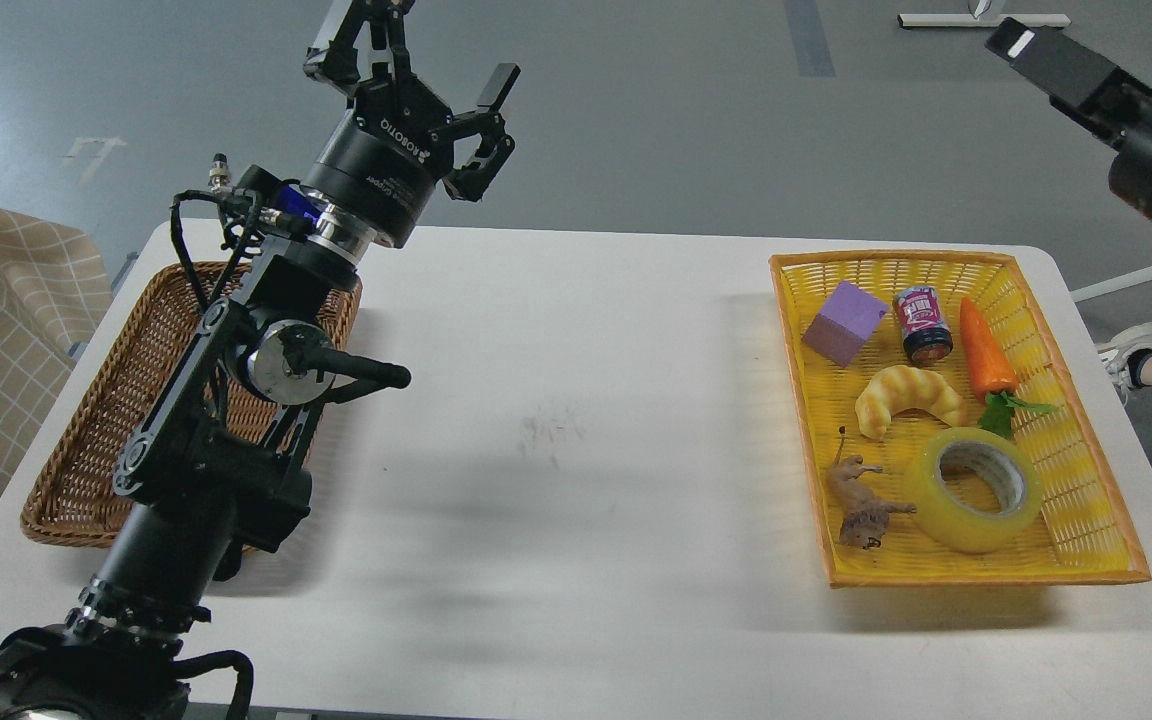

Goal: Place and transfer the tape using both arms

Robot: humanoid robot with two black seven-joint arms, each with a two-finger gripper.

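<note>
The tape (pixel 973 490), a wide yellowish translucent roll with a grey-white core, lies flat in the near part of the yellow basket (pixel 976 578) at the table's right. My left gripper (pixel 414 62) is open and empty, held high above the table's far left, far from the tape. My right gripper (pixel 1031 48) is at the top right corner, beyond the table's far edge and well above the basket. It is seen side-on, so its fingers cannot be told apart.
The yellow basket also holds a purple cube (pixel 844 322), a small can (pixel 923 324), a toy carrot (pixel 987 348), a croissant toy (pixel 906 397) and a brown toy animal (pixel 858 500). A brown wicker basket (pixel 76 440) sits at the left, partly under my left arm.
</note>
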